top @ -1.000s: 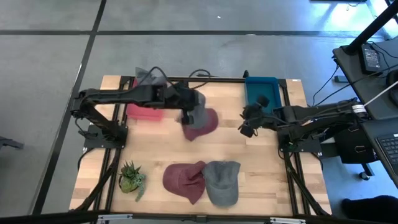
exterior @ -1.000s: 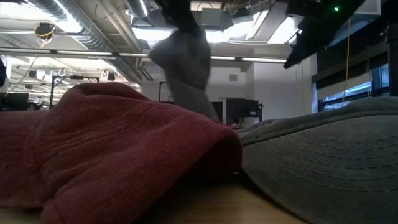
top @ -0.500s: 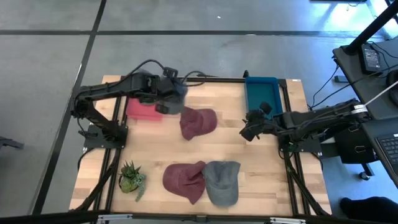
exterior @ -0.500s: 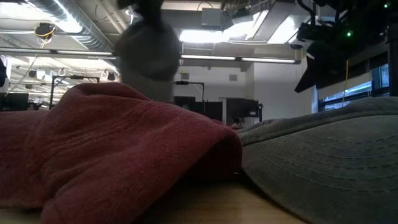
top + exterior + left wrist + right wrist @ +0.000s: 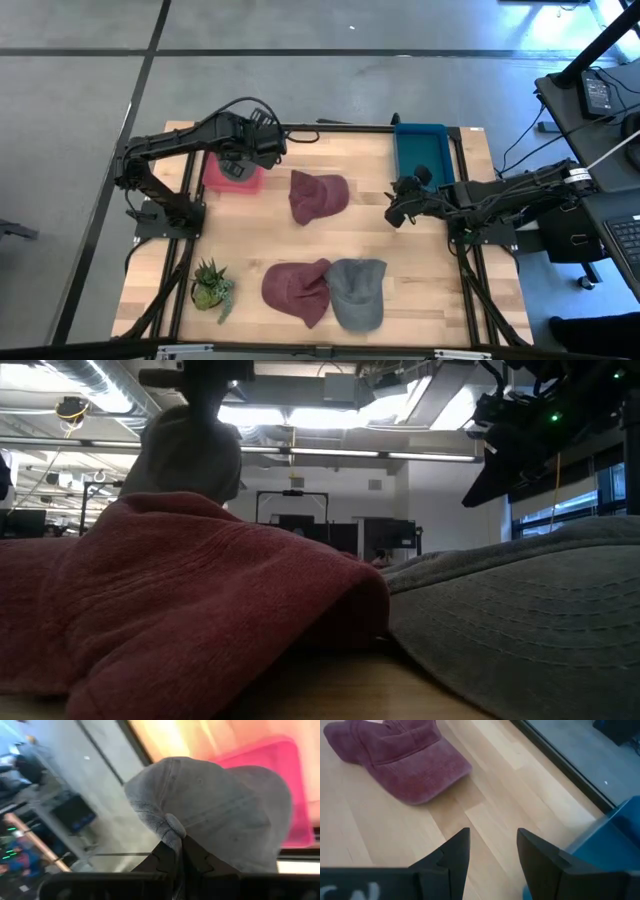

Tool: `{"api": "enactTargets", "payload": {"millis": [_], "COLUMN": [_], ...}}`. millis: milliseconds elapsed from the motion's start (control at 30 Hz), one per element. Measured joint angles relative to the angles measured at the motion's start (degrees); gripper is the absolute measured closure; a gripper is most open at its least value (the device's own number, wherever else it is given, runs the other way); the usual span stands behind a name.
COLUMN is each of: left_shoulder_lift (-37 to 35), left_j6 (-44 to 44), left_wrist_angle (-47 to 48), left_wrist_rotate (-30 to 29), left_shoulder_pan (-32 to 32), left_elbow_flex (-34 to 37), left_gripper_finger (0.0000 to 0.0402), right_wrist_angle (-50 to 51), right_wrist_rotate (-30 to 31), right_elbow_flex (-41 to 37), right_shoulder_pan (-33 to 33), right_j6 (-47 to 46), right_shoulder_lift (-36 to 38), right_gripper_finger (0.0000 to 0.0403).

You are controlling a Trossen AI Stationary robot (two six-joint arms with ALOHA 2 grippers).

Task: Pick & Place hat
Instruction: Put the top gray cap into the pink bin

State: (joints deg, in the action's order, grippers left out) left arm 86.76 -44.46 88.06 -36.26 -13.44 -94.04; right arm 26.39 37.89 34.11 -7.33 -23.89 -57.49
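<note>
Overhead, the wooden desk [image 5: 370, 240] is seen whole, with both dark arms reaching inward from its sides. A pink tray [image 5: 232, 178] is set at the far left of the desk and a blue bin [image 5: 418, 148] at the far right. A potted plant [image 5: 211, 285] is placed at the near left corner. Three caps are laid on the wood: a maroon cap [image 5: 318, 196] near the middle, and a second maroon cap [image 5: 298, 289] touching a grey cap [image 5: 357, 291] at the near edge.

The left pincer [image 5: 245, 150] is held above the pink tray, and a fourth, grey hat [image 5: 215, 810] is pinched in it. This hat is largely hidden under the arm in the high view; only the left wrist view shows the fingertips [image 5: 165, 862] pressed together on a fold of its fabric, with the pink tray [image 5: 272, 760] behind it. In the low view the same hat [image 5: 185, 455] is seen hanging clear above the near maroon cap [image 5: 180, 600], which fills the foreground beside the near grey cap [image 5: 520, 610].

The right pincer [image 5: 398, 208] is held over bare wood, near the blue bin and apart from the middle maroon cap. Its spread fingers [image 5: 455, 852] are shown only in the right wrist view, with that cap [image 5: 400, 762] lying beyond them.
</note>
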Motion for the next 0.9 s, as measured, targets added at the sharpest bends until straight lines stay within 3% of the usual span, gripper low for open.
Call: {"api": "enactTargets", "payload": {"millis": [167,467,633,900], "left_shoulder_lift": [0.0,0.0,0.0,0.0], "left_j6": [-2.8,-3.8,-5.7,-10.7], "left_wrist_angle": [-1.4,-11.8,-17.7,-23.4], "left_wrist_rotate": [0.0,-0.3,-4.4,-1.7], "left_shoulder_pan": [-2.1,-9.6,-13.5,-18.9], "left_elbow_flex": [5.7,14.4,18.4,21.7], "left_gripper_finger": [0.0396,0.0396,0.0391,0.0376], "right_wrist_angle": [0.0,-0.6,-0.7,-0.8], "right_wrist_rotate": [0.0,0.0,0.0,0.0], "right_elbow_flex": [0.0,0.0,0.0,0.0], "right_shoulder_pan": [0.0,0.0,0.0,0.0], "right_j6": [0.0,0.1,0.1,0.1], "right_shoulder_lift": [0.0,0.0,0.0,0.0], "right_gripper_finger": [0.0240,0.0240,0.0240,0.0240]}}
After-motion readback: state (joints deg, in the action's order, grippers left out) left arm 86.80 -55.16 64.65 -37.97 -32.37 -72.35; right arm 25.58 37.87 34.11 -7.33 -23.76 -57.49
